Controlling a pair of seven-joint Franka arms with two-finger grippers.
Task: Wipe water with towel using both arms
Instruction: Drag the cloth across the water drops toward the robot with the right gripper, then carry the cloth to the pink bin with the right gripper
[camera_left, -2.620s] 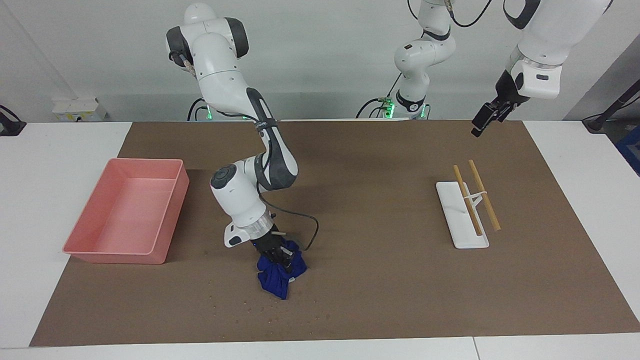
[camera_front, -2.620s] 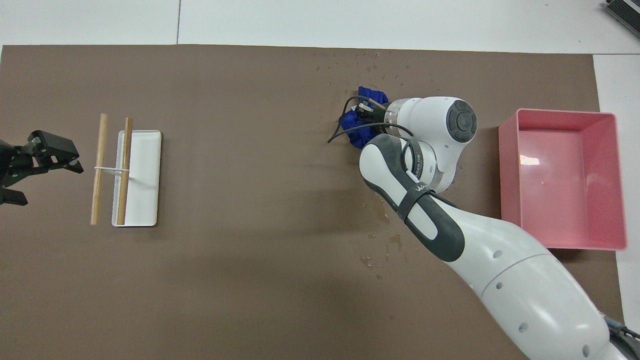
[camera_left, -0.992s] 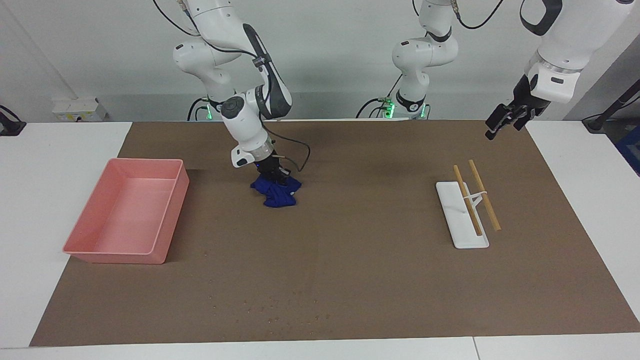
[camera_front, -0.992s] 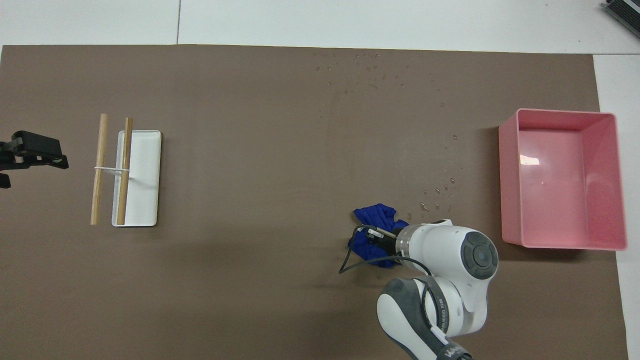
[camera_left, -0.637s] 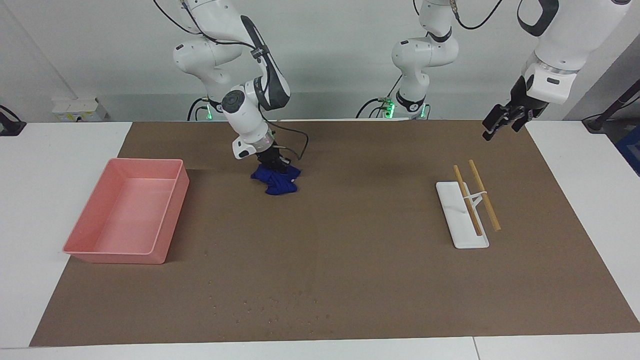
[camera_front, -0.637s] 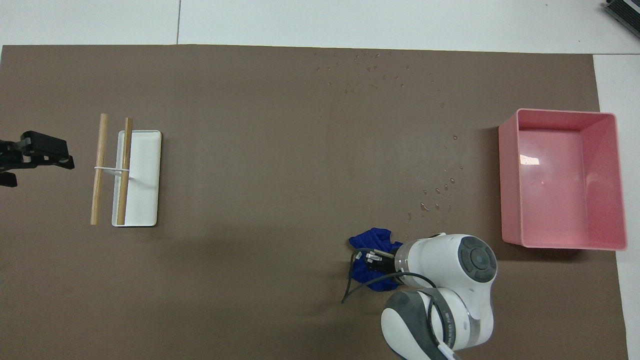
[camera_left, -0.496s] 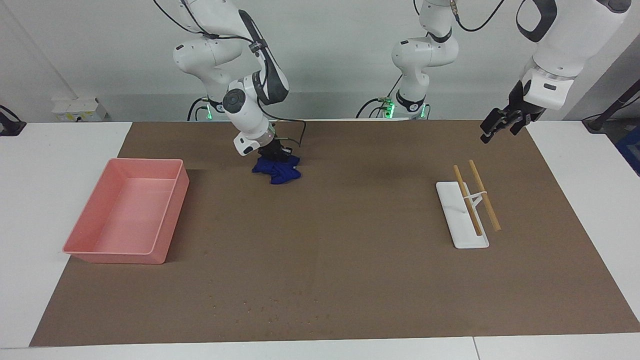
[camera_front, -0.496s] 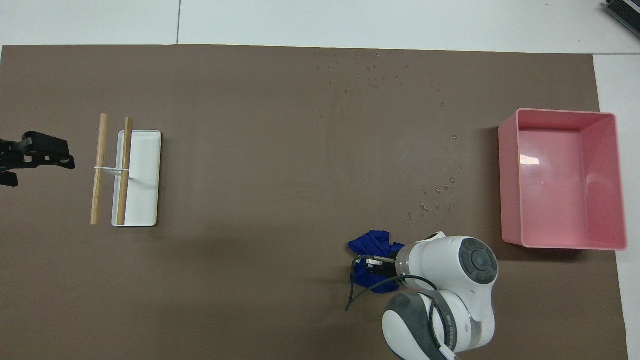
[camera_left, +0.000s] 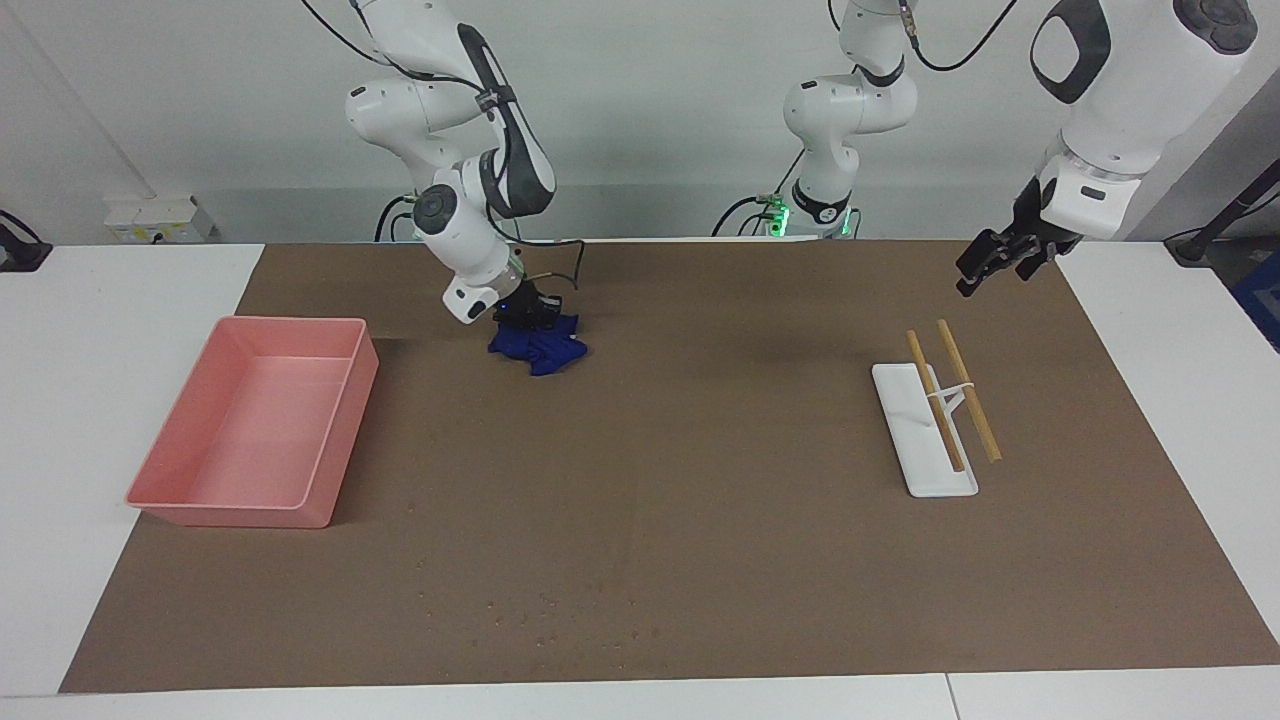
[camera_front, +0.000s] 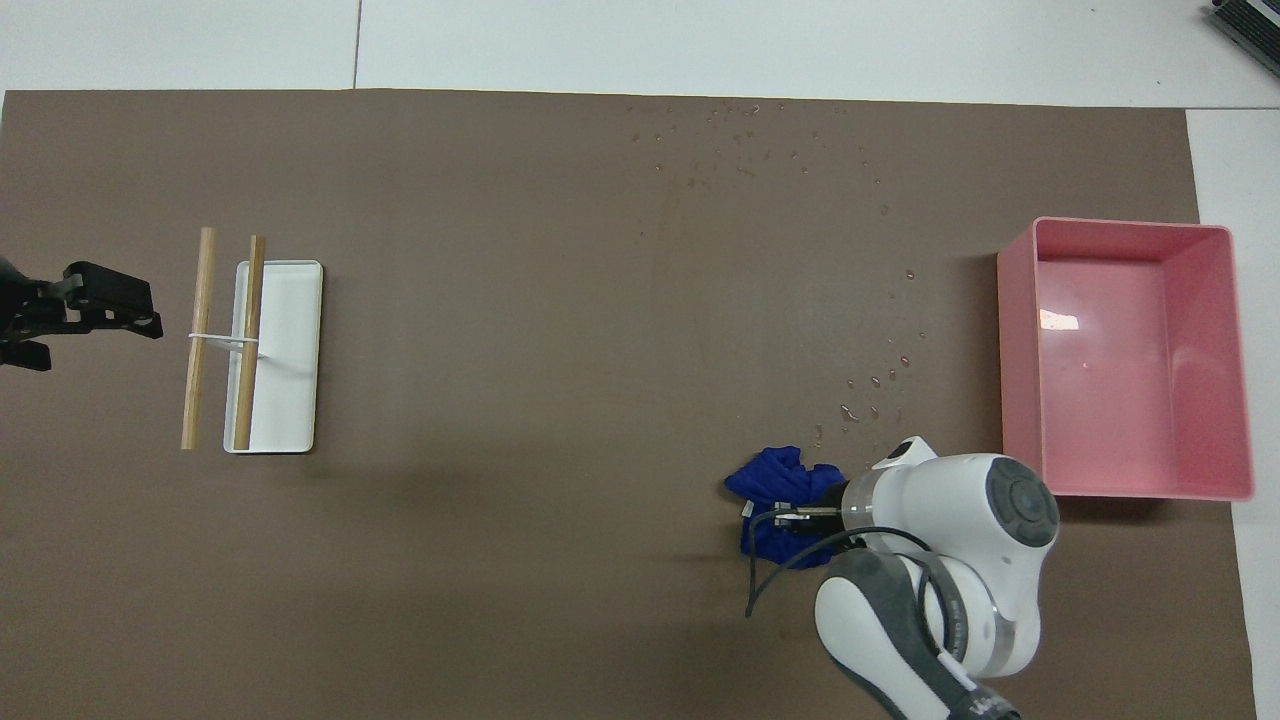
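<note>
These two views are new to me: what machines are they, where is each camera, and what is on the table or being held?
Two white jointed robot arms work at a table with a brown mat. The facing view looks at them from across the table; the overhead view looks down from their own end.

The right claw presses on a crumpled blue towel, gripping it on the mat near the robots. The left claw waits in the air over the mat's edge at its own end.

Also on the mat: a pink tray, a white slab with two wooden sticks, and scattered water drops.
</note>
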